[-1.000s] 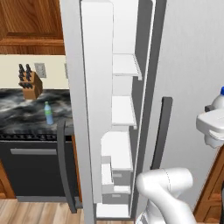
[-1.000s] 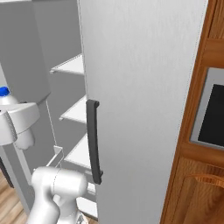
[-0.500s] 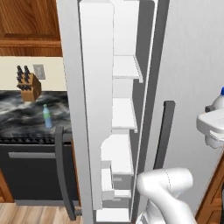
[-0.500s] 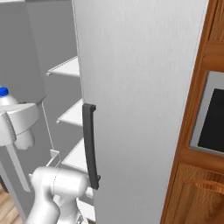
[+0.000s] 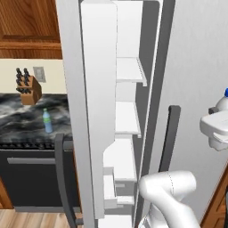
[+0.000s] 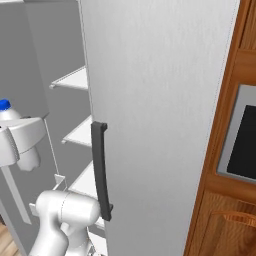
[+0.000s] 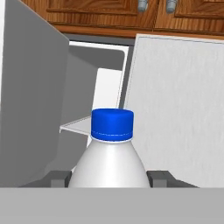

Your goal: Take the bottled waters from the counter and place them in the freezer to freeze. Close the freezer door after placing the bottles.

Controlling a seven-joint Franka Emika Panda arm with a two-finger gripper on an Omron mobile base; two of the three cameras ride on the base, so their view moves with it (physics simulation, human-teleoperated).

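Far left in your left base view: knife block (image 5: 27, 87) on dark marble surface (image 5: 22, 116), blue-green bottle (image 5: 46, 121) upright just right of it, near surface's front edge. Next right: freezer door (image 5: 95, 107) swung open, white freezer (image 5: 129, 116) shelves behind. Far right: your gripper (image 5: 217, 129) holds white bottle (image 5: 221, 106), blue cap up. Hand view: jaws closed on white bottle's body, one finger (image 7: 56, 178) each side; bottle upright, facing freezer opening.

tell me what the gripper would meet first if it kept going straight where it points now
Probably a white shelf inside the open freezer; depth is unclear. The gripper holds the white bottle.
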